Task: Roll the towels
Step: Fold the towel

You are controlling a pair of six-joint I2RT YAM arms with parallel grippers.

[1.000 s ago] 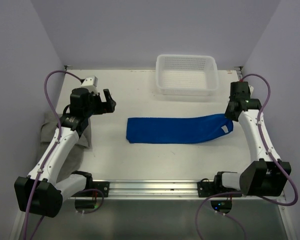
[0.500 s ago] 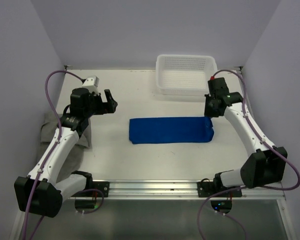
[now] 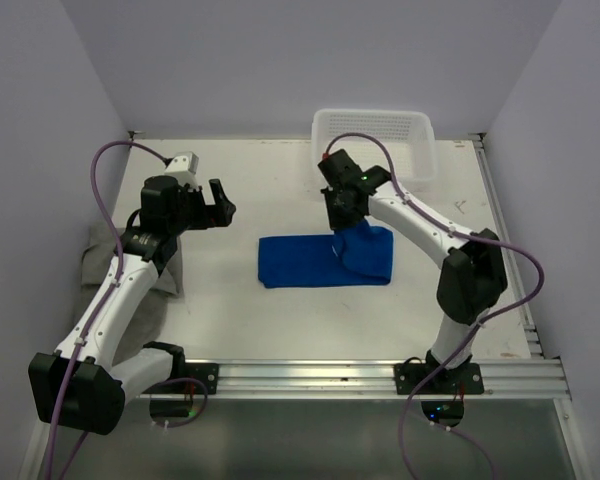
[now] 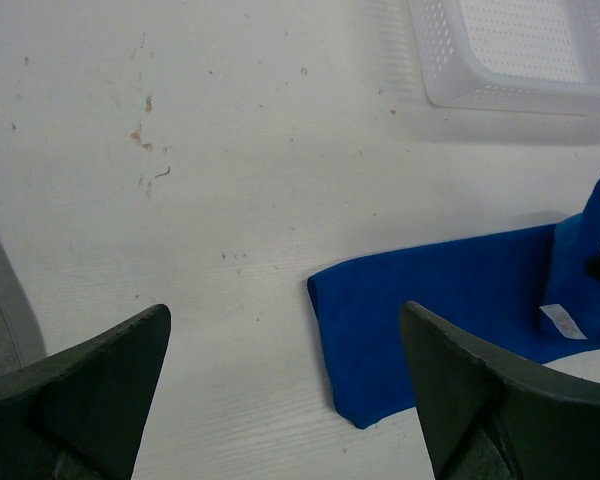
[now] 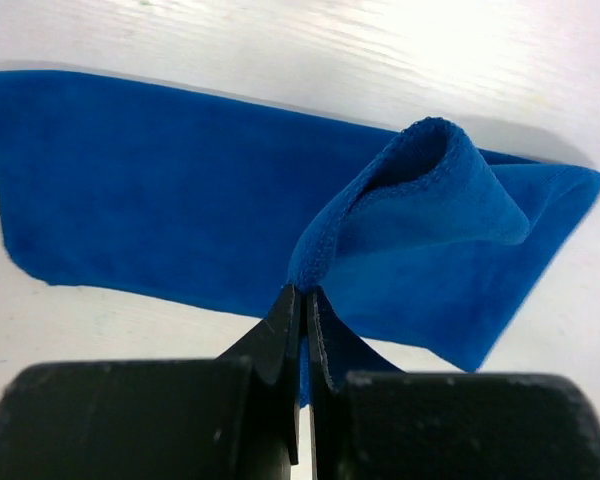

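Note:
The royal blue towel [image 3: 310,260] lies folded in a long strip at the table's middle; it also shows in the left wrist view [image 4: 450,310] and the right wrist view [image 5: 150,190]. My right gripper [image 3: 345,215] is shut on the towel's right end [image 5: 400,190] and holds it lifted and folded back leftward over the strip. My left gripper [image 3: 218,203] is open and empty, hovering left of the towel. The grey towel [image 3: 100,262] lies bunched at the table's left edge under the left arm.
A white perforated basket [image 3: 420,165] stands at the back, right behind the right arm; it also shows in the left wrist view [image 4: 480,90]. The table's metal rail [image 3: 300,375] runs along the near edge.
My right gripper has carried the blue towel's right end far to the left, doubling the strip over itself and shortening it. The left arm has not moved.

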